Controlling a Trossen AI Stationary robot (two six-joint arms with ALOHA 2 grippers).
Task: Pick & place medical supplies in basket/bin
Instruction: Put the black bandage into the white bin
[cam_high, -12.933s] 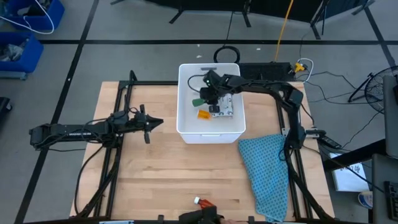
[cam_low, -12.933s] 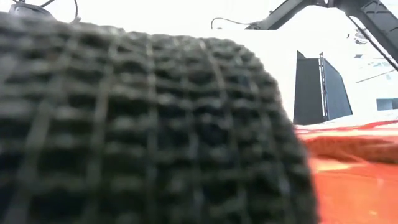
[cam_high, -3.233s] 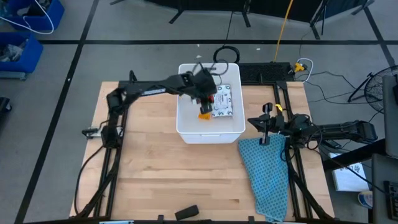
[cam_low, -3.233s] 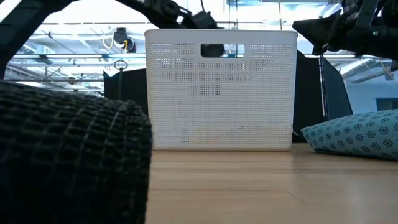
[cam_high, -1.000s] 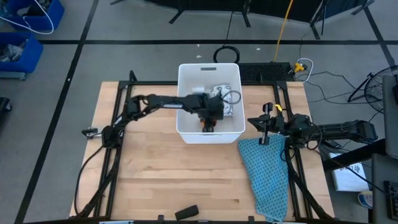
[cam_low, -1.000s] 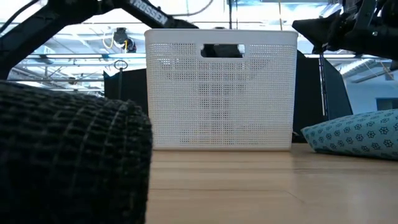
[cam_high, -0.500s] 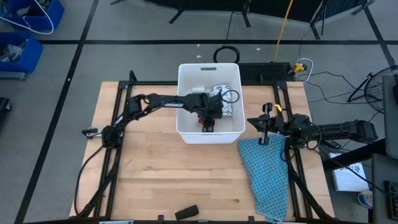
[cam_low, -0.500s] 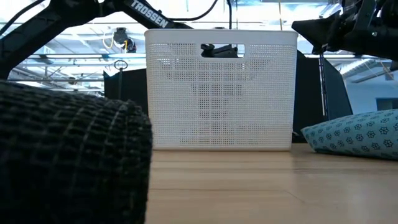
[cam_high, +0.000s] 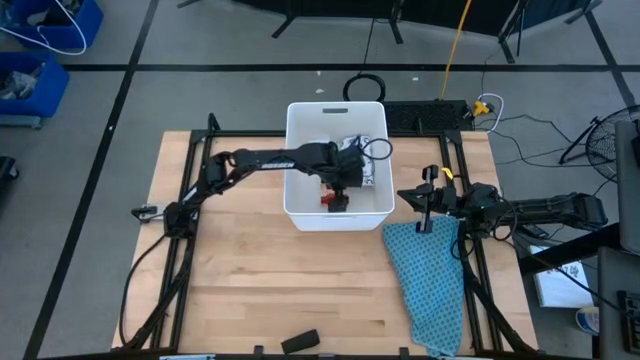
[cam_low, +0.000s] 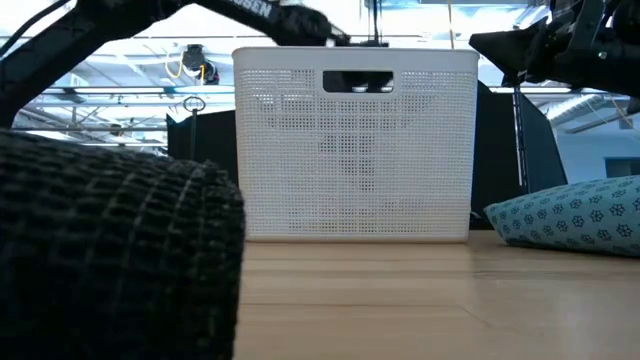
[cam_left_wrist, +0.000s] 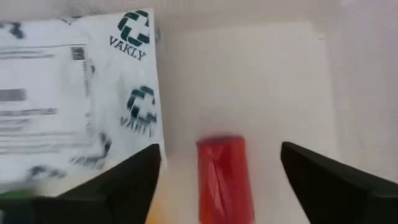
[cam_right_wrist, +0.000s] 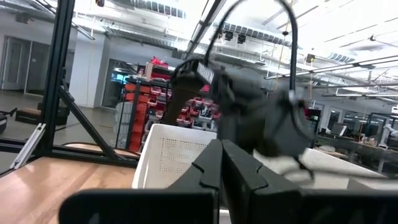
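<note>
The white bin (cam_high: 297, 160) stands at the table's far middle; it also shows in the low view (cam_low: 350, 150). My left gripper (cam_high: 341, 183) is open inside it, above a red bottle (cam_left_wrist: 222, 186) that lies on its side on the bin's floor between and below the fingers. A white printed packet (cam_left_wrist: 74, 99) lies flat on the floor beside it. A black oblong piece (cam_high: 300, 341) lies on the table at the near edge. My right gripper (cam_high: 425, 208) is shut and empty at the right, by the teal cloth.
The teal cloth (cam_high: 430, 275) lies along the table's right side to the near edge. The black piece fills the low view's left foreground (cam_low: 110, 260). The bin's walls (cam_left_wrist: 348, 74) stand close around my left gripper. Bare wood (cam_high: 260, 280) spreads in the table's middle.
My left gripper has gone down and across into the bin from the table's left. The red bottle has gone from the table's near edge to the bin's floor.
</note>
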